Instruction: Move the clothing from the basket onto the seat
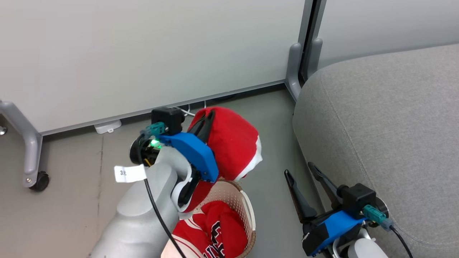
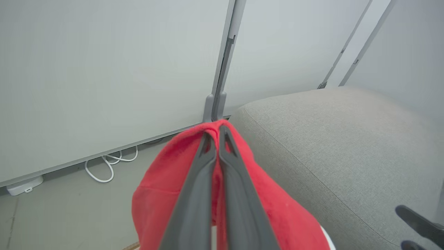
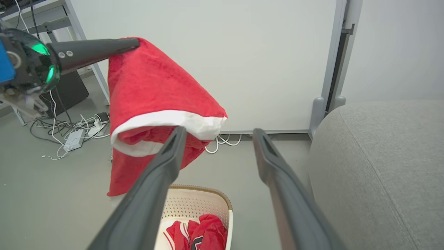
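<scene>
clothing is split between two places. the plain red garment (image 1: 235, 143) with white trim hangs in the air from the left gripper (image 1: 211, 114), lifted over the basket (image 1: 251, 211). i judge this is so the cloth can come clear of the rim before it is carried across to the seat (image 1: 376, 118). its jaws are pressed together on a fold at the top of the cloth, and the rest drapes freely, its lower end close to the rim. below, the jersey (image 1: 218, 229) with black-and-white lettering lies crumpled in the basket, which stands on the floor (image 1: 71, 200) near the seat's side. further right, the right gripper (image 1: 299, 169) hangs low just beside the seat, its jaws spread wide, holding nothing and touching nothing that i can see, probably parked clear of the swing. on the far right the grey seat is bare where it shows, so neither piece is on it yet.
</scene>
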You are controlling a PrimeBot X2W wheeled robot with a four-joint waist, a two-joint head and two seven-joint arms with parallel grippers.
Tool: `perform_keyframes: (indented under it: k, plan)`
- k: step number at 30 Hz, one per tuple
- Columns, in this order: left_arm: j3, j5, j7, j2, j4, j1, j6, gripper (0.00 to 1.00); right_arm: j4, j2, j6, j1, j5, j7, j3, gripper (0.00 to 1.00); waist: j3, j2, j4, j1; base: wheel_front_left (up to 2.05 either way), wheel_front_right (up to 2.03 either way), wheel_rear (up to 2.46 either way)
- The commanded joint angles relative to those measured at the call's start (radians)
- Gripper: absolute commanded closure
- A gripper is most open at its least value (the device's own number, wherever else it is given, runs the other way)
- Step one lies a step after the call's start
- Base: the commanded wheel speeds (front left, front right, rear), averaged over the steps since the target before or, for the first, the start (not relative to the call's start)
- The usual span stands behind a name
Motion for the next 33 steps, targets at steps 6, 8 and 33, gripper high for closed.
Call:
perform_keyframes:
  k: [6,8,33]
  plan:
    - [-0.070,-0.056,0.009,0.001,-0.048,-0.061,0.029,1.00,-0.020,-0.003,0.000,0.043,-0.010,0.015,0.009,0.00,-0.021,-0.0001,0.005,0.0002,0.00,0.00,0.00]
    - [-0.088,-0.076,0.005,0.000,-0.058,-0.075,0.037,1.00,-0.025,-0.003,0.000,0.046,-0.011,0.020,0.013,0.00,-0.024,-0.0001,0.005,0.0002,0.00,0.00,0.00]
    - [-0.225,-0.186,-0.040,0.001,-0.023,-0.128,0.066,1.00,-0.010,-0.002,0.000,-0.049,0.011,0.046,0.173,0.00,0.001,-0.0001,-0.001,0.0002,0.00,0.00,0.00]
